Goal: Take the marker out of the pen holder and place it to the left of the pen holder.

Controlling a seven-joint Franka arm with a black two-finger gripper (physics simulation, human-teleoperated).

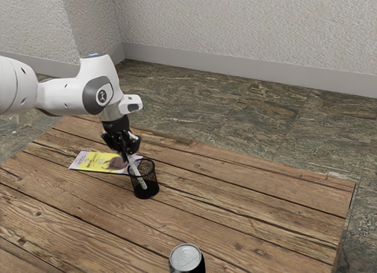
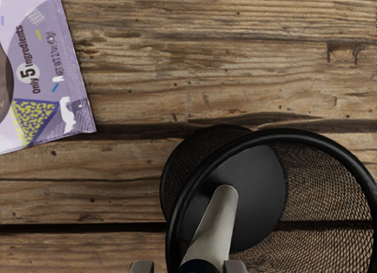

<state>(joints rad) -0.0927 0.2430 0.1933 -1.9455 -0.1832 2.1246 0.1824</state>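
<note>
One marker (image 1: 139, 177), aslant in the pen holder (image 1: 152, 191), upper end at the gripper (image 1: 128, 153) (open or closed, unclear).

Smooth white arm (image 1: 63, 95), dark grey joint cap (image 1: 90, 96) with a round logo (image 1: 102, 96), small dark screws (image 1: 23, 101), black tool (image 1: 126, 155).

Single white arm (image 1: 65, 95), comes in from the exterior view's left. Thick rounded section at that edge, then the slimmer forearm runs roughly level toward the exterior view's right. Wrist (image 1: 101, 93) bent down, dark grey round cover on the side facing the camera, short white block jutting toward the exterior view's right. Black hand (image 1: 128, 152) below the wrist, pointing down with a slight tilt, its tip end angled toward the exterior view's right. Can't tell if it's open or closed.
</note>
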